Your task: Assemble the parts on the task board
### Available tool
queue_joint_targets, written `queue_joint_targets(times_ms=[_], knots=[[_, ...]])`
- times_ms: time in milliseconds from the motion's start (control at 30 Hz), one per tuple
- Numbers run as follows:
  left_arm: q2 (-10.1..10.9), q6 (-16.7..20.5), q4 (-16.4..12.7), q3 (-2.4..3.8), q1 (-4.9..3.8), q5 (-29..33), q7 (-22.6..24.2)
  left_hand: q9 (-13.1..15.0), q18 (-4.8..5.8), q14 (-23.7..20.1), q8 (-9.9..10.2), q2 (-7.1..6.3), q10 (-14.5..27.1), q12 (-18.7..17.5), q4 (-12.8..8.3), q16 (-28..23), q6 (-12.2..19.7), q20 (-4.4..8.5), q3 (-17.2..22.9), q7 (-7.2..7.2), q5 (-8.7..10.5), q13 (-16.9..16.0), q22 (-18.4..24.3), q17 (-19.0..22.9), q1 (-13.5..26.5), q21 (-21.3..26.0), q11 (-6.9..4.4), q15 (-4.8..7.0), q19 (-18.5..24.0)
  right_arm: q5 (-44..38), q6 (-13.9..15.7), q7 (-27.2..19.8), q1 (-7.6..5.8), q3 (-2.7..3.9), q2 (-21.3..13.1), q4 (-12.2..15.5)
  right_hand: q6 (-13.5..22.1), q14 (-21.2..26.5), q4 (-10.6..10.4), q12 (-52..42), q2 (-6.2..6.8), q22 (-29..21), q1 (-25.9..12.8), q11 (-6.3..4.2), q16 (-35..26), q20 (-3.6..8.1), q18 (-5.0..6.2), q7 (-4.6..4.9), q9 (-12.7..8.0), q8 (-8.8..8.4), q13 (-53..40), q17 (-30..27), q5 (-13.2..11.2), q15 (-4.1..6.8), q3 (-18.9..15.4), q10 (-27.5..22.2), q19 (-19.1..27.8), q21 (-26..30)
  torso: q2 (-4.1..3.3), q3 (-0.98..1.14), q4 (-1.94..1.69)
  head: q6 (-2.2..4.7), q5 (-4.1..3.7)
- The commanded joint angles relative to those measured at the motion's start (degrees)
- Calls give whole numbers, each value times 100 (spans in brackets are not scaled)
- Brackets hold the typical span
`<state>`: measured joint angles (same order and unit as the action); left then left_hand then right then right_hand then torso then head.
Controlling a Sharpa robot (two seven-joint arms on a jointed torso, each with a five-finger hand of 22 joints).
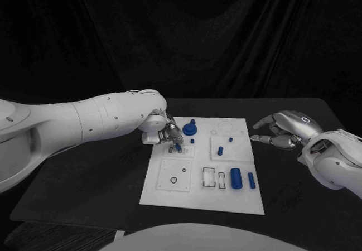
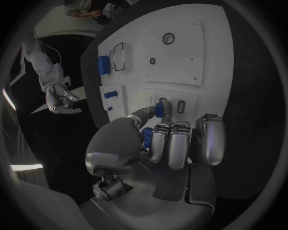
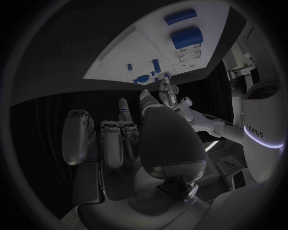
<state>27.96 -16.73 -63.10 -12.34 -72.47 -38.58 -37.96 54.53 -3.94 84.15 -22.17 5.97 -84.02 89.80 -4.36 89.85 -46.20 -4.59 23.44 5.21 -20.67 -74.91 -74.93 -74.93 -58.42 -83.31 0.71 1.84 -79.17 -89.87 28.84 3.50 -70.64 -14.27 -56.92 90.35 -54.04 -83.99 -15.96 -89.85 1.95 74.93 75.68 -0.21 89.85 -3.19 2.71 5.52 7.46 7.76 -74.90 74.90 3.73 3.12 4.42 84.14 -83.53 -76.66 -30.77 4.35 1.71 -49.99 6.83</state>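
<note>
The white task board (image 1: 166, 187) lies in the middle of the black table. My left hand (image 1: 164, 130) is over its far left corner and pinches a small blue part (image 2: 160, 109) between thumb and a finger, just above two small slots (image 2: 180, 106) in the board. A blue round part (image 1: 189, 127) stands close beside that hand. Short blue pegs (image 1: 220, 150) stand mid-board, and a blue cylinder (image 1: 236, 178) and a thin blue bar (image 1: 251, 181) lie near the board's right edge. My right hand (image 1: 281, 130) hovers off the board's far right corner, fingers apart, holding nothing.
A round hole (image 1: 174, 180) and rectangular recesses (image 1: 209, 177) mark the board's near half. Bare black table (image 1: 81, 194) surrounds the board on both sides. Dark curtains hang behind the table.
</note>
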Motion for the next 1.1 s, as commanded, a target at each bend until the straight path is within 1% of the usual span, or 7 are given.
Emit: queue_joint_targets(times_ms=[33, 133, 300, 467, 800, 933, 1100], knots=[[5, 105, -21, 6, 0, -83, 43, 100, 64, 585, 46, -1, -598, 20, -21, 15, -86, 34, 66, -69, 43, -1509, -389, -1507, 43, 16, -29, 45, -16, -19, -29, 90, 25, 4, -12, 10, -31, -601, 14, -15, -23, 1093, -23, 41, 15, -3, 42, -7, 4, -21, -1510, 1510, 11, 9, -13, 586, 9, 34, -5, 1, 5, -1, 17], [9, 130, -21, 6, 2, -86, 47, 95, 67, 585, 74, -7, -598, 20, -8, 15, -88, 36, 87, -67, 106, -1509, -399, -1507, 70, 13, -27, 45, -27, -19, -28, 88, 35, 4, -16, 9, -31, -601, 14, -15, -23, 1093, -23, 41, 15, -3, 42, -7, 4, -21, -1510, 1510, 11, 9, -13, 586, 9, 34, -4, 2, 1, -1, 20], [11, 146, -9, 5, 11, -88, 50, 92, 67, 585, 95, -9, -598, 20, 2, 15, -89, 36, 102, -65, 156, -1509, -400, -1507, 88, 15, -25, 45, -30, -19, -27, 86, 44, 4, -16, 11, -31, -601, 14, -15, -23, 1093, -23, 41, 15, -3, 42, -7, 4, -21, -1510, 1510, 11, 9, -13, 586, 9, 34, 0, 3, 10, -1, 39], [10, 148, -2, 5, 22, -88, 47, 91, 66, 585, 104, -9, -598, 20, 8, 15, -90, 36, 107, -63, 170, -1509, -399, -1507, 96, 17, -25, 44, -29, -19, -27, 87, 47, 4, -20, 11, -31, -601, 14, -15, -23, 1093, -23, 41, 15, -3, 42, -7, 4, -21, -1510, 1510, 11, 9, -13, 586, 9, 34, 1, -1, 6, -1, 17], [27, 179, -34, 4, 36, -89, 56, 89, 66, 585, 111, -5, -598, 20, 15, 15, -91, 36, 113, -62, 179, -1509, -398, -1507, 103, 18, -24, 44, -28, -19, -27, 89, 49, 4, -23, 12, -31, -601, 14, -15, -23, 1093, -23, 41, 15, -3, 42, -7, 4, -21, -1510, 1510, 11, 9, -13, 586, 9, 34, 0, 1, 5, -1, 41], [50, 198, -61, 4, 46, -89, 62, 85, 65, 585, 128, -4, -598, 20, 24, 15, -81, 36, 119, -58, 191, -1509, -396, -1507, 114, 21, -22, 43, -27, -19, -28, 87, 50, 4, -24, 11, -31, -601, 14, -15, -23, 1093, -23, 41, 15, -3, 42, -7, 4, -21, -1510, 1510, 11, 9, -13, 586, 9, 34, 2, 6, -3, -1, 34], [65, 233, -74, 4, 73, -89, 81, 84, 65, 585, 136, -5, -598, 20, 30, 15, -77, 36, 121, -56, 198, -1509, -394, -1507, 121, 23, -20, 42, -25, -18, -24, 81, 57, 4, -24, 8, -40, -601, 19, -15, -30, 1088, -20, 41, 15, -3, 45, -7, 4, -27, -1510, 1510, 7, 9, -18, 586, 16, 50, 1, 3, -5, -1, 25]])
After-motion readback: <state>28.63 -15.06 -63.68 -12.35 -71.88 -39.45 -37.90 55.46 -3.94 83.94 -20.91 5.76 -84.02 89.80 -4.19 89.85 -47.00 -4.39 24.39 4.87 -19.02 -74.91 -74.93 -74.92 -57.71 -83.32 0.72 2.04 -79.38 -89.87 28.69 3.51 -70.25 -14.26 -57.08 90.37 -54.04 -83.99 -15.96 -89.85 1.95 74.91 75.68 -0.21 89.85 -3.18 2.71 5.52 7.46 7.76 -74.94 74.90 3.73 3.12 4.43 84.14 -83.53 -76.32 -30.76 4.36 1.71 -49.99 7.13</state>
